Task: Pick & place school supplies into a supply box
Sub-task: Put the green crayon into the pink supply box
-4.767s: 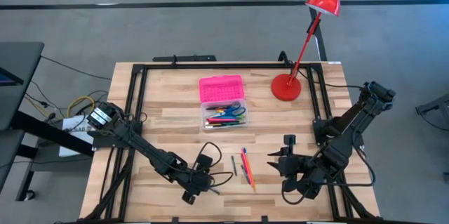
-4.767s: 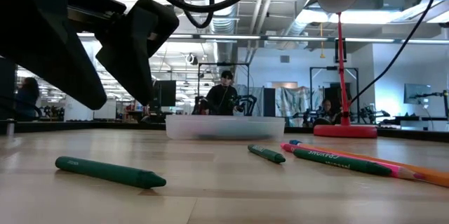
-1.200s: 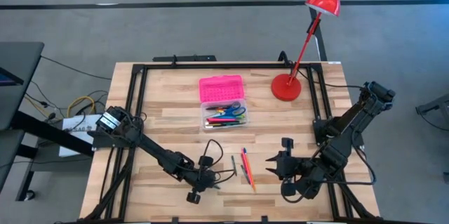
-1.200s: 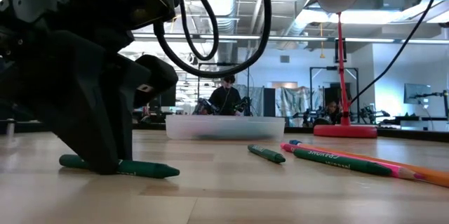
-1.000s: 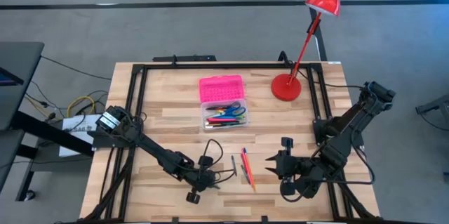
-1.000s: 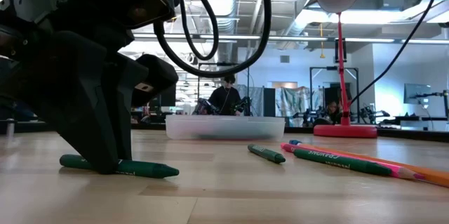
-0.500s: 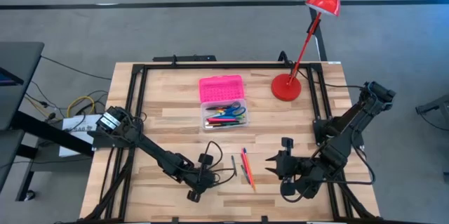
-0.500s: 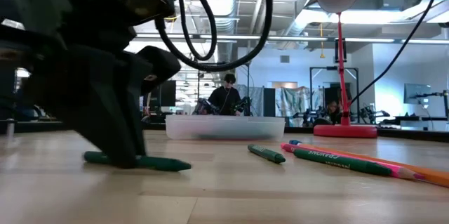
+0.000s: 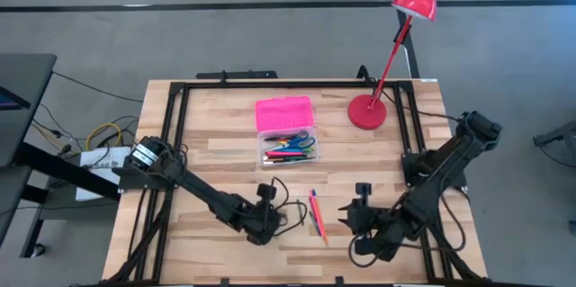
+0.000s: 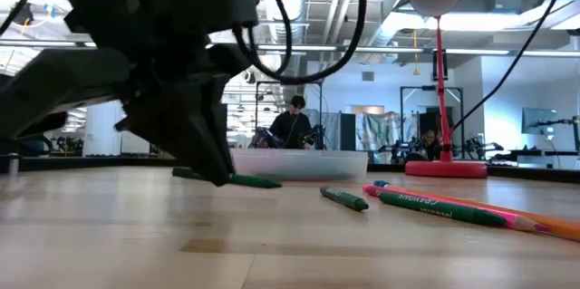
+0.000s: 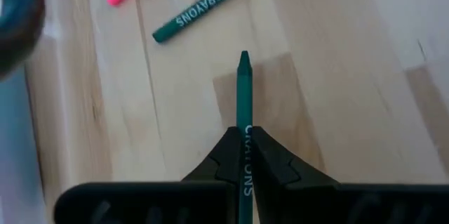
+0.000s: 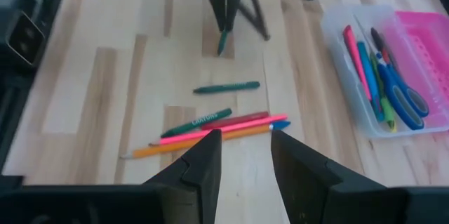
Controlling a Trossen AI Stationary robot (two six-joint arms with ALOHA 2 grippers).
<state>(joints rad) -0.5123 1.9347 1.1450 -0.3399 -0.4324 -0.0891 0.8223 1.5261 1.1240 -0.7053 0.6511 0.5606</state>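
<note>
Left end effector (image 11: 243,155) is closed on a green crayon (image 11: 243,97); in the left wrist view the crayon sticks out forward between the two finger tips, "CRAYONS" lettering visible on its barrel. High view puts that end effector (image 9: 267,224) at the near-centre of the wooden surface (image 9: 216,156), left of the loose supplies; low view shows the gripped crayon (image 10: 243,180) low over the wood, can't tell whether it's touching or just clear of it. Right end effector (image 12: 243,155) has its fingers spread apart, nothing between them, and sits near-right on the surface (image 9: 358,219), pointing toward the loose pile. Loose supplies (image 12: 210,126), lying flat in a tight cluster between the two arms: another green crayon (image 12: 204,119), a pink pen (image 12: 224,130), an orange pencil (image 12: 189,142), something red (image 12: 238,119) alongside, plus a separate short green crayon (image 12: 226,87) just beside them. Supply box (image 9: 286,130) is at the far-centre, well apart from both end effectors: pink lid (image 9: 284,112) flipped open to the far side, clear base (image 9: 288,148) on the near side, already holding several pens and blue-handled scissors (image 12: 398,97). Red desk lamp (image 9: 367,112) stands at the far right of the surface, base just right of the box. A person (image 10: 291,126) shows in the room beyond the box in the low view.
</note>
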